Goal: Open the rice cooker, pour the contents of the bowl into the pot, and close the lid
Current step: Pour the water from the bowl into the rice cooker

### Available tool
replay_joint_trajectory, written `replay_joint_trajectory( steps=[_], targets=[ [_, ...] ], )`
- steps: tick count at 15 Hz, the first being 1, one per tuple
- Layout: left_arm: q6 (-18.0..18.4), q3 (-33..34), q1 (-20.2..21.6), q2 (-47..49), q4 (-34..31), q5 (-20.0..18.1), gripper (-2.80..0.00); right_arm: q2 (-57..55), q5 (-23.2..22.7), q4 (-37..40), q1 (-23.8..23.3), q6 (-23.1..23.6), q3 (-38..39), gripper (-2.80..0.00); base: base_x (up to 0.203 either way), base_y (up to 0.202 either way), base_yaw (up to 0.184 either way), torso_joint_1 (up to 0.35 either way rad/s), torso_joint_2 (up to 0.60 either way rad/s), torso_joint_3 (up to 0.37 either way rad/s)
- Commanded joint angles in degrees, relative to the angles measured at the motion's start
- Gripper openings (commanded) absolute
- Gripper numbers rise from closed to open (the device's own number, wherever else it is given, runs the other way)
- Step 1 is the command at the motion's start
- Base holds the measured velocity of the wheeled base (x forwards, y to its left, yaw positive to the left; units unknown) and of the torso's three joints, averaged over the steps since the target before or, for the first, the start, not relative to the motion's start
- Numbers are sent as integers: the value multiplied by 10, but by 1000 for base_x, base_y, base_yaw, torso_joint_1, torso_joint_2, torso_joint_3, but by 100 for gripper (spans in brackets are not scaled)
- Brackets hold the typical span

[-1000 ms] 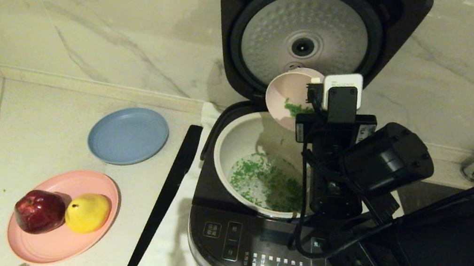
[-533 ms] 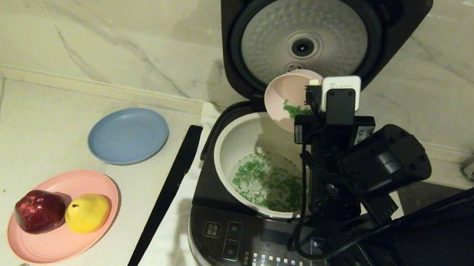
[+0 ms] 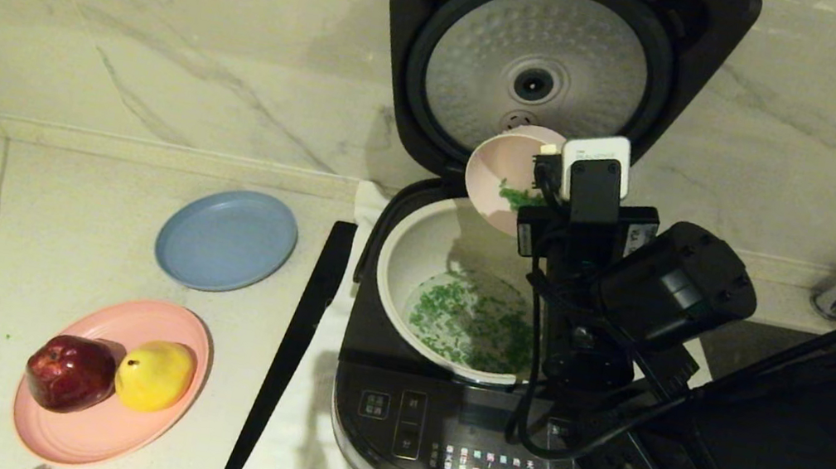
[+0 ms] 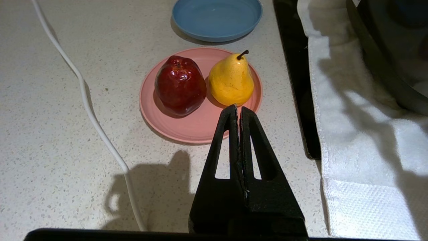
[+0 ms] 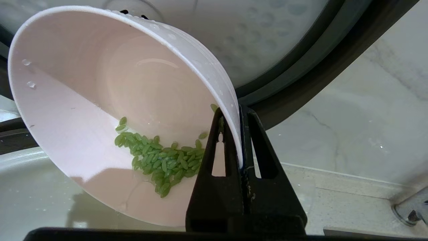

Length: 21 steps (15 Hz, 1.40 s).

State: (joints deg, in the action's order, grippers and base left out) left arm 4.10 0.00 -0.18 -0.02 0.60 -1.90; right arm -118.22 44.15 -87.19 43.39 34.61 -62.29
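The bowl (image 5: 110,110) hangs tipped above the pot (image 3: 414,259), so the last green grains (image 5: 160,160) slide down. The right gripper (image 5: 238,134) is pinched tight on its rim. The lid (image 3: 545,70) stands up behind the pot. The left gripper (image 4: 239,112), closed and empty, idles left of the pot.

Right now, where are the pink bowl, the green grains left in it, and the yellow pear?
bowl (image 5: 100,100), right wrist view, inside wall.
green grains (image 5: 157,157), right wrist view, middle of the clump.
pear (image 4: 230,80), left wrist view, its body.

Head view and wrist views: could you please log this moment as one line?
right tool: shut on bowl rim, tipped over pot | contents: some left in bowl | lid: open | left tool: shut, parked
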Motion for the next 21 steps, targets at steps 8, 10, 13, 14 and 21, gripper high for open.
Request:
replay_joint_trajectory(
  steps=[8, 10, 13, 14, 21],
  targets=[
    [0, 3, 0, 0, 0, 0, -280, 8, 9, -5, 15, 5, -9, -280, 0, 0, 0, 0, 0, 0],
    [0, 3, 0, 0, 0, 0, -280, 22, 10, -5, 25, 4, -17, -280, 0, 0, 0, 0, 0, 0],
    [0, 3, 0, 0, 0, 0, -280, 15, 10, -5, 25, -7, -4, -280, 0, 0, 0, 0, 0, 0],
    [0, 3, 0, 0, 0, 0, -280, 5, 10, -5, 24, -11, 6, -280, 0, 0, 0, 0, 0, 0],
    [0, 3, 0, 0, 0, 0, -280, 14, 23, -5, 26, -57, 29, -280, 0, 0, 0, 0, 0, 0]
  ],
)
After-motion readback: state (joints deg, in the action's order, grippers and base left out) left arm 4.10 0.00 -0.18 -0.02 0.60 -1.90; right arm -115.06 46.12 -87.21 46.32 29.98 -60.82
